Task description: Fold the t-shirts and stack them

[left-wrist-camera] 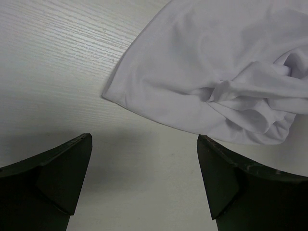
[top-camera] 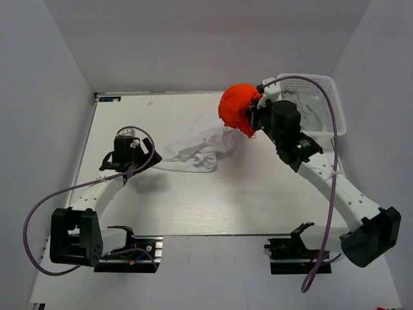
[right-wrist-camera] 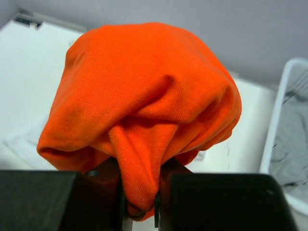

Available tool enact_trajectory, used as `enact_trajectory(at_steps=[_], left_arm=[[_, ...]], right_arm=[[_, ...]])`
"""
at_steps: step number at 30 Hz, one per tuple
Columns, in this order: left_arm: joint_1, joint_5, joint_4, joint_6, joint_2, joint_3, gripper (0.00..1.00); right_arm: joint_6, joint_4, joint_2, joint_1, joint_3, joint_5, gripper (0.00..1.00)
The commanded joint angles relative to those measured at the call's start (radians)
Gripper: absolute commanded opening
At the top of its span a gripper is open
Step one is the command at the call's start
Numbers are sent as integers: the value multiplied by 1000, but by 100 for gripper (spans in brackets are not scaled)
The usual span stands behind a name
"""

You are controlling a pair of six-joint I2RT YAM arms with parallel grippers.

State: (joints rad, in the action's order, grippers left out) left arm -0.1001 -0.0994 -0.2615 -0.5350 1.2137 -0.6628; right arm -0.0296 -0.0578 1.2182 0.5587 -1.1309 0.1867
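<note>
Above far-right tabletop (top-camera: 258,200), right end effector (right-wrist-camera: 139,207) pinches orange t-shirt (right-wrist-camera: 144,91) in bunched wad, fingers nearly closed. Crumpled white t-shirt (top-camera: 193,147) lies mid-tabletop. Left end effector (left-wrist-camera: 144,178) wide open, empty, just left of it. Risk: thin pinch slips, orange drops onto white, tangling 2 shirts.

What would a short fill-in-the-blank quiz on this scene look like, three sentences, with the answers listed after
1. The right tool is shut on a bunched t-shirt whose colour is ____.
2. The left tool, close to the white t-shirt, holds nothing and has its jaws ____.
3. The mesh basket stands at the far ____ corner of the table.

Missing words: orange; open; right
</note>
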Motion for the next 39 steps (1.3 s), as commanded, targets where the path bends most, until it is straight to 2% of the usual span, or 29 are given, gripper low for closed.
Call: enact_trajectory(at_steps=[1,5,8,14,17,18,23,24,29,31,32,34,39], left_arm=[[-3,-16,2,4,-43,-20,100],[-3,-16,2,4,-54,-20,100],[-3,-40,2,13,-63,-11,100],[-3,-22,2,13,-63,-11,100],[-3,-34,2,23,-63,-11,100],[-3,-34,2,32,-54,-11,100],[-3,-34,2,32,-31,-21,100],[-3,-25,2,32,-19,-21,100],[-3,-16,-18,32,6,-43,100],[-3,-7,-27,32,6,-43,100],[-3,-6,-27,32,16,-53,100],[-3,18,-53,32,27,-63,100],[-3,7,-73,23,37,-87,100]], right_arm=[[57,99,-13,0,-128,75,0],[96,137,15,-3,-162,143,0],[114,148,84,-26,-217,269,0],[152,122,260,-143,-412,301,0],[126,92,342,-229,-490,290,0],[111,67,360,-296,-509,274,0],[62,-91,530,-439,-665,150,0],[59,-102,558,-486,-678,137,0],[11,-148,670,-578,-670,13,0],[-24,-162,691,-608,-670,10,0],[-68,-174,701,-614,-675,8,9],[-104,-209,727,-629,-690,-4,88],[-98,-266,681,-628,-695,-26,90]])
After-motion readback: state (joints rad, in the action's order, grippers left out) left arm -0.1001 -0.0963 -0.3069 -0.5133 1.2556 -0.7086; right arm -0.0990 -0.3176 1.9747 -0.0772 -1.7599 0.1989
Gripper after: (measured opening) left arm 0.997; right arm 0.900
